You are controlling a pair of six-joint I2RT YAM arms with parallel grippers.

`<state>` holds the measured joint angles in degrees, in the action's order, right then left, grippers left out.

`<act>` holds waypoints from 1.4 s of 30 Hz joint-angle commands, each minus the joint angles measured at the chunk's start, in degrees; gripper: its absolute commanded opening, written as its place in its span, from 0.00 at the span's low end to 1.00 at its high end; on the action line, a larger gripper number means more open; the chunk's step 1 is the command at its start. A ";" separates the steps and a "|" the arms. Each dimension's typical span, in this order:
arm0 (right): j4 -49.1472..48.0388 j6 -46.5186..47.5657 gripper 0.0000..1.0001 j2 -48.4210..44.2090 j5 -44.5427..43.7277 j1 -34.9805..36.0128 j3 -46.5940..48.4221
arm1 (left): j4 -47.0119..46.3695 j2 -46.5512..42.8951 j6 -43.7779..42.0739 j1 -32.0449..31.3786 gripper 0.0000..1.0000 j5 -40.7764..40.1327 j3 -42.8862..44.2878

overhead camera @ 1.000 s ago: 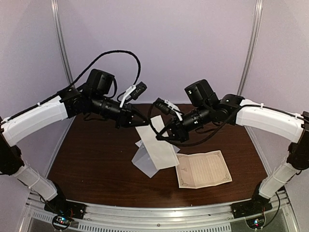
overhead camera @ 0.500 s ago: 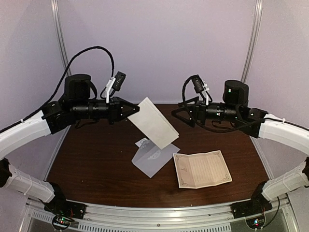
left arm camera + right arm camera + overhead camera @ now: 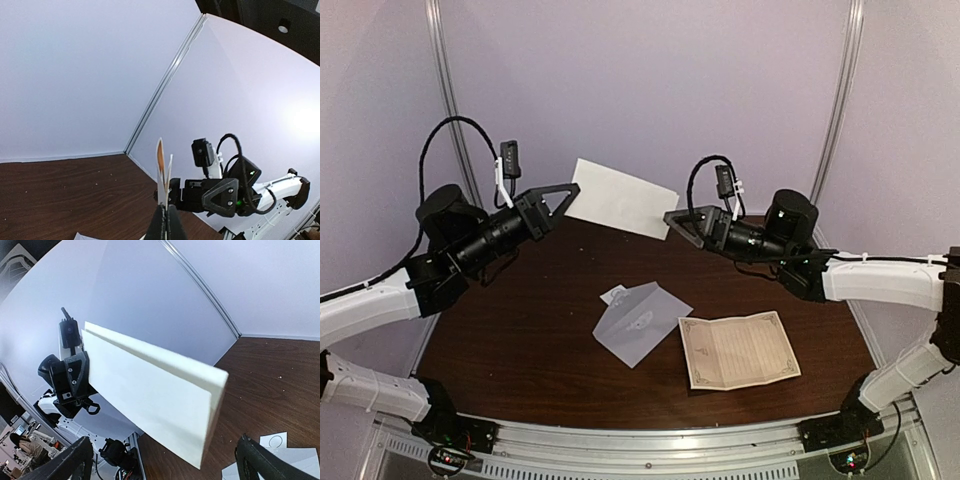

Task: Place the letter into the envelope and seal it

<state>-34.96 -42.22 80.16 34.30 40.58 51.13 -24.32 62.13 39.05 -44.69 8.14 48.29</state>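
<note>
The left gripper [image 3: 563, 196] is up in the air over the far left of the bench [image 3: 520, 330], its two fingers pinched tight on the left end of the envelope [image 3: 620, 200]. The envelope is well clear of the bench top and stretches out to the right from those fingers, its long side roughly level and its right end dipping a little. From the left wrist view it stands edge-on straight out of the closed fingers, and a warm orange tone shows between its two layers. The right gripper [image 3: 675, 220] comes in from the far right at about the same height, with its jaws spread wide and nothing in them. Its tips sit just beside the envelope's right end, and I cannot tell whether they touch the paper. From the right wrist view the envelope fills the middle of the picture, its near corner pointing down between the two open fingers. Down on the bench, the letter [image 3: 738, 350] lies flat to the near right, a cream sheet with a printed border and a fold line down its middle. To the left of it, about mid-bench, lies a pale grey sheet [image 3: 642, 322] turned at an angle, and a small white scrap [image 3: 613, 295] peeks out at its far left corner. The letter and the grey sheet lie close together, almost touching.
</note>
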 commanded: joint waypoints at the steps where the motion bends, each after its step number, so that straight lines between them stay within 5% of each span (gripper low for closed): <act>1: -4.83 -4.50 1.00 1.83 2.46 -0.10 1.34 | -11.52 -0.24 3.28 -0.08 0.00 1.31 -1.12; 5: -8.88 -4.92 0.99 3.11 4.52 0.01 2.07 | -11.90 0.97 3.28 -0.13 0.00 5.13 0.69; 8: -12.92 -6.64 0.86 4.08 8.00 0.07 3.65 | -10.28 1.88 3.56 -0.14 0.00 6.71 1.67; 17: -16.00 -10.26 0.00 3.68 9.76 0.11 4.64 | -13.93 2.45 5.95 0.03 0.00 8.70 -2.00; 19: -10.00 -5.87 0.00 2.88 8.48 0.11 5.60 | -12.04 2.03 5.30 0.32 0.09 8.72 -2.08; 22: 3.79 2.78 0.00 1.30 6.44 -0.03 9.42 | -4.29 0.33 2.53 1.61 0.63 8.68 -0.96; 23: 8.60 5.49 0.00 0.78 5.96 -0.06 11.73 | -0.89 -0.43 1.22 2.21 0.74 8.64 -0.27; 26: 23.60 14.04 0.00 -0.27 5.03 -0.11 16.81 | 9.95 -2.83 -3.62 4.73 0.90 8.13 1.90; 31: 44.82 24.09 0.00 -0.59 4.60 -0.07 22.37 | 28.54 -2.98 -15.94 9.25 0.96 6.26 8.84; 39: 64.30 33.88 0.00 6.69 11.66 0.25 32.34 | 39.95 6.18 -32.20 6.98 0.97 27.86 18.17; 42: 67.40 37.06 0.00 8.70 14.46 0.81 33.90 | 44.62 9.09 -35.07 4.69 0.97 28.52 20.85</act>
<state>22.06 -11.97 86.65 44.29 40.69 82.30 12.43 68.10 12.01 -37.41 29.71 66.08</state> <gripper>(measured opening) 0.004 0.968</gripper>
